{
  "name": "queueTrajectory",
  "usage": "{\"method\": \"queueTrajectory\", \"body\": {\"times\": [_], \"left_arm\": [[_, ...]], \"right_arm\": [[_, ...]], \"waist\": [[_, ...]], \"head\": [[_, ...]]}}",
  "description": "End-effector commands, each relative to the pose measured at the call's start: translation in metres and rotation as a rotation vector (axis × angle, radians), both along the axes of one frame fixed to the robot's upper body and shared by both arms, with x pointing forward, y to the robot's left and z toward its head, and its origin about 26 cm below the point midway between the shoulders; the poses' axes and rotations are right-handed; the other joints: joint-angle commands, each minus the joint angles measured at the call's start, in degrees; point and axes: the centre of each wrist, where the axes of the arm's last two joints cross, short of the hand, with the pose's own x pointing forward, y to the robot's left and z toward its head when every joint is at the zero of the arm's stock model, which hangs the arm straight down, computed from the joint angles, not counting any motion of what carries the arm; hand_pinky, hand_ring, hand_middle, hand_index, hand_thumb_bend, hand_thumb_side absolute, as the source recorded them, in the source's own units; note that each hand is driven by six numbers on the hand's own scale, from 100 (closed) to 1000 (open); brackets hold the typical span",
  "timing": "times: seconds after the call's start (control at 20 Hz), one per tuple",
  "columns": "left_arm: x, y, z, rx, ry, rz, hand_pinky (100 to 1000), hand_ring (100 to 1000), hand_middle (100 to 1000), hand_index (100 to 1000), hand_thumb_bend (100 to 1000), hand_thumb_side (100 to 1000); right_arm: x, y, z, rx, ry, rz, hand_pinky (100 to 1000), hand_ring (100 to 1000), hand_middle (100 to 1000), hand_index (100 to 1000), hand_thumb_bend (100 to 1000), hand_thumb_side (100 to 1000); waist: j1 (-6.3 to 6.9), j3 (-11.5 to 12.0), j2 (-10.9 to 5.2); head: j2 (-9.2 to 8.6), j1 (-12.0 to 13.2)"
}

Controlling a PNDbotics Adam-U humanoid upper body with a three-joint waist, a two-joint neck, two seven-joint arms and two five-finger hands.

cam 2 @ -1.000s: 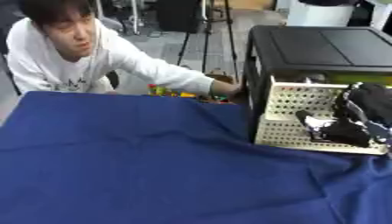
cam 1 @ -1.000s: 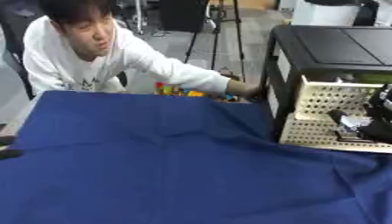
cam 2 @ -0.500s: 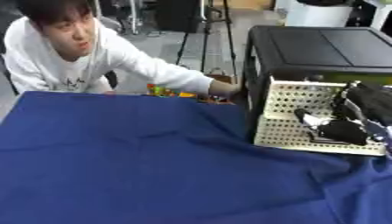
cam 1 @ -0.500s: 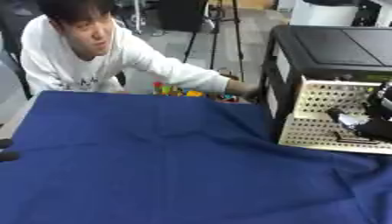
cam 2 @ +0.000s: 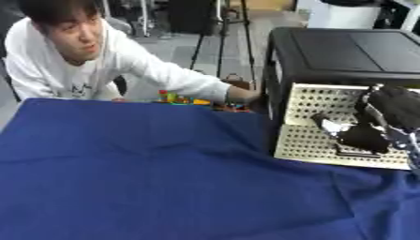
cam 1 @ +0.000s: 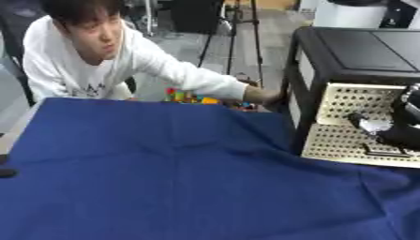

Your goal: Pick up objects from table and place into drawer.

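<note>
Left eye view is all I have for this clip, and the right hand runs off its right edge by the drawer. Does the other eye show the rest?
Observer: Yes. The right eye view shows the whole right hand, in front of the perforated drawer front.
Operator: Where does its arm come from?
Observer: There, the wrist runs from the hand to the picture's right edge.

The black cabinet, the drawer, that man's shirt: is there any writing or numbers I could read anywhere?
None can be read.
Person's white shirt: a dark print on the chest, too blurred to read.
Black cabinet: no lettering shows.
Perforated drawer: only holes, no label.
Blue cloth: plain.
Coloured toys at the far edge: no text visible.
</note>
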Motion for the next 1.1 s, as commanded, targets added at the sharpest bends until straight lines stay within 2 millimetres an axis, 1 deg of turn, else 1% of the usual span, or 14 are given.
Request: {"method": "queueTrajectory", "body": {"times": [0.05, 0.4, 0.7, 0.9, 0.95, 1.1], "left_arm": [[-0.001, -0.002, 0.006, 0.013, -0.029, -0.007, 554, 615, 683, 897, 377, 998], [0.0, -0.003, 0.006, 0.018, -0.034, -0.008, 555, 613, 682, 899, 373, 1000], [0.0, -0.003, 0.007, 0.021, -0.034, -0.007, 556, 613, 682, 899, 374, 1000], [0.0, -0.003, 0.007, 0.021, -0.032, -0.007, 556, 614, 682, 898, 376, 999], [-0.001, -0.002, 0.007, 0.021, -0.032, -0.006, 556, 614, 683, 898, 379, 997], [-0.001, 0.001, 0.006, 0.018, -0.031, 0.003, 556, 616, 685, 898, 385, 993]], "right_arm": [[0.001, -0.005, 0.004, -0.012, -0.009, -0.016, 149, 582, 738, 902, 487, 992], [0.002, -0.008, 0.008, -0.008, -0.027, -0.03, 150, 586, 740, 906, 490, 994], [0.003, -0.011, 0.007, -0.008, -0.03, -0.035, 155, 590, 744, 912, 492, 994], [0.001, -0.01, 0.005, -0.01, -0.015, -0.023, 152, 587, 735, 901, 494, 990], [0.0, -0.009, 0.005, -0.011, -0.003, -0.012, 149, 582, 719, 889, 473, 988], [-0.015, -0.006, 0.005, -0.038, 0.043, 0.036, 159, 592, 721, 880, 450, 993]], "waist": [[0.06, 0.4, -0.37], [-0.02, 0.8, 0.53], [-0.16, 0.8, 0.84], [-0.12, 0.7, 0.4], [-0.09, 0.6, 0.16], [0.0, 0.1, -0.96]], "head": [[-0.81, -0.2], [-1.17, -0.4], [-1.21, -0.5], [-1.07, -0.3], [-0.88, -0.1], [-0.28, 0.7]]}}
